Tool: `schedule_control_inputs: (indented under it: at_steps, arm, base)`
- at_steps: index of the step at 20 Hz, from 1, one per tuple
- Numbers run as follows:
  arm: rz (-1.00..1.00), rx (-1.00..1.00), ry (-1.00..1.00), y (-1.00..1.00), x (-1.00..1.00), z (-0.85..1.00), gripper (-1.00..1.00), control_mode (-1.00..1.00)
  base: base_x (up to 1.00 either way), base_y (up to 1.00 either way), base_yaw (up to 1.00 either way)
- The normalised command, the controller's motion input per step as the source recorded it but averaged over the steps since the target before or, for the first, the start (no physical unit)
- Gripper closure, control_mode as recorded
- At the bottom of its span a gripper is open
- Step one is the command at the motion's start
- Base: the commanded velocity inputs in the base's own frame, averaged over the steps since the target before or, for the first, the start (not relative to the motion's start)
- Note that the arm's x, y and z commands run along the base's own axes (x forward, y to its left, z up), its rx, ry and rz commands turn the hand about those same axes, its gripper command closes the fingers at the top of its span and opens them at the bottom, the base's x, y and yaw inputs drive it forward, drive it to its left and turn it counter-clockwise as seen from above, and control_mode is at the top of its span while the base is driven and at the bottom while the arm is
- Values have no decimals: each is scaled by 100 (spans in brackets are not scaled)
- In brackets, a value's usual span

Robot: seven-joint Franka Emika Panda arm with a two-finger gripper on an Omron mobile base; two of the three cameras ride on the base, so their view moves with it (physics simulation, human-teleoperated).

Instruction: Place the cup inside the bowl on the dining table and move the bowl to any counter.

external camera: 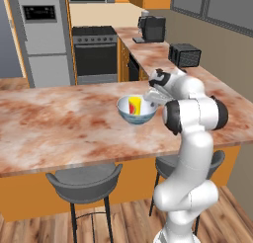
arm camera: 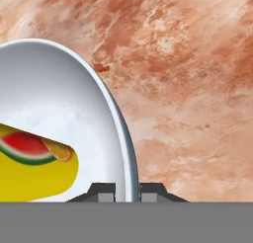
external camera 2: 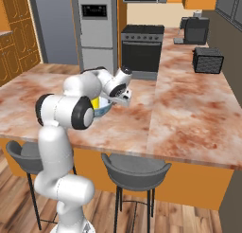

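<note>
The pale blue-white bowl [external camera: 137, 117] is over the dining table [external camera: 49, 123], near its right end. Inside it lies the yellow cup [external camera: 134, 105], tilted, with a red watermelon picture on its side. My gripper [external camera: 152, 101] is shut on the bowl's right rim. In the hand view the rim of the bowl [arm camera: 59, 103] runs down between the two tips of the gripper [arm camera: 127, 192], with the cup [arm camera: 29, 173] at the lower left. From the right base view, my arm hides most of the bowl [external camera 2: 103, 110]. I cannot tell whether the bowl touches the table.
A counter [external camera: 158, 54] runs back along the right wall, carrying a black toaster [external camera: 184, 55] and a coffee machine [external camera: 150, 28]. A stove [external camera: 95, 49] and a fridge [external camera: 42, 34] stand at the back. Grey stools [external camera: 84, 180] sit under the table's near edge.
</note>
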Motion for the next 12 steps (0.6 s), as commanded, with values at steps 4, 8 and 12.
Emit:
schedule_control_inputs:
  at_steps: [4,8,12]
  arm:
    - [0,0,0,0,-51,25,100,-100]
    - [1,0,0,0,-54,27,100,-100]
    - [1,0,0,0,-53,26,100,-100]
  base:
    - [0,0,0]
    - [0,0,0]
    - [0,0,0]
